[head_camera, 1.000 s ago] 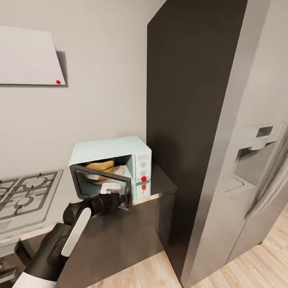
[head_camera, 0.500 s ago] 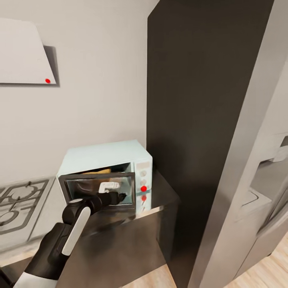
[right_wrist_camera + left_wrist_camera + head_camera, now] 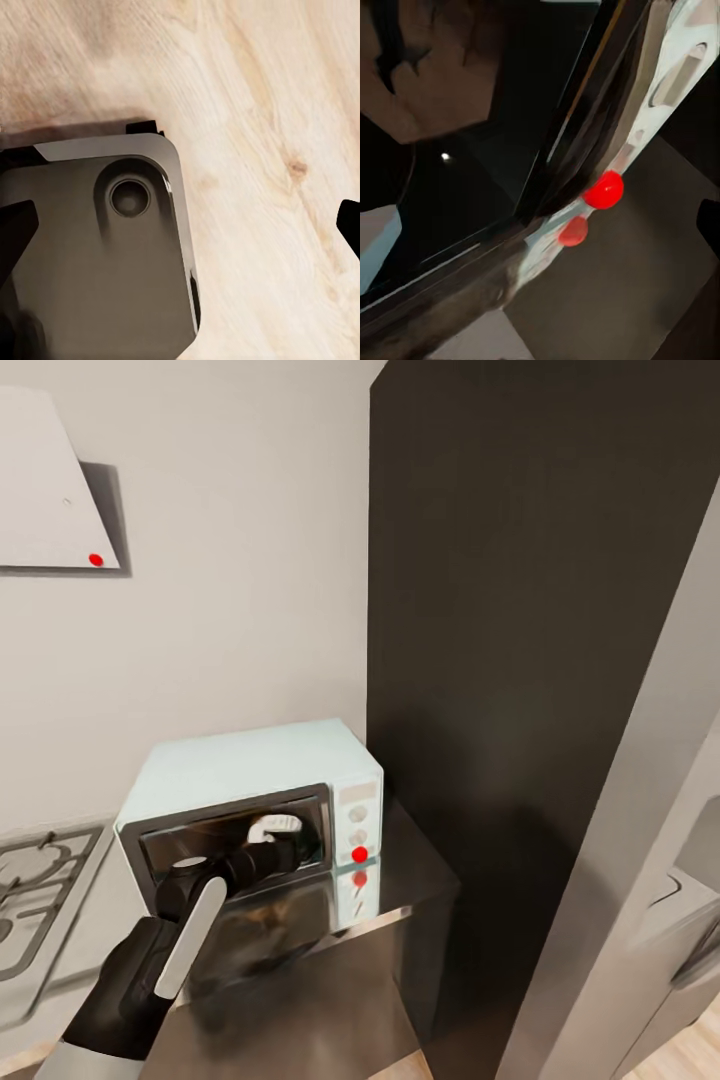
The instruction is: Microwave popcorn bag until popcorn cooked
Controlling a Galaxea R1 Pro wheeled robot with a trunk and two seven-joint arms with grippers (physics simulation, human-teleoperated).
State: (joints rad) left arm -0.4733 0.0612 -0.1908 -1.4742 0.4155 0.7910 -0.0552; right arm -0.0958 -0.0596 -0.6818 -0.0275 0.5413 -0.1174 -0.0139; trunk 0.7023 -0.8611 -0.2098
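The pale mint-blue microwave (image 3: pixel 245 775) stands on the glossy countertop (image 3: pixel 405 880) against the tall dark cabinet. Its dark glass door (image 3: pixel 235 830) is swung to against the front. My left gripper (image 3: pixel 298 849) presses on the door's right part, beside the white knobs and the red dot (image 3: pixel 359 853). In the left wrist view the door frame (image 3: pixel 562 150) and red dot (image 3: pixel 603 190) are very close, with one dark fingertip (image 3: pixel 709 219) at the picture's edge. The popcorn bag is hidden in the head view; a dim brown shape (image 3: pixel 427 75) shows through the glass. My right gripper (image 3: pixel 180 225) hangs open over the floor.
A silver gas hob (image 3: pixel 35 880) lies left of the microwave. A tall dark cabinet (image 3: pixel 520 660) and a steel-grey fridge (image 3: pixel 640 920) stand to the right. A white hood (image 3: pixel 45 490) hangs on the wall. My dark base (image 3: pixel 97 255) rests on pale wood floor (image 3: pixel 262 105).
The microwave door has swung from half open to shut under my left gripper's push, hiding the bag. The head camera has shifted, making the microwave look larger.
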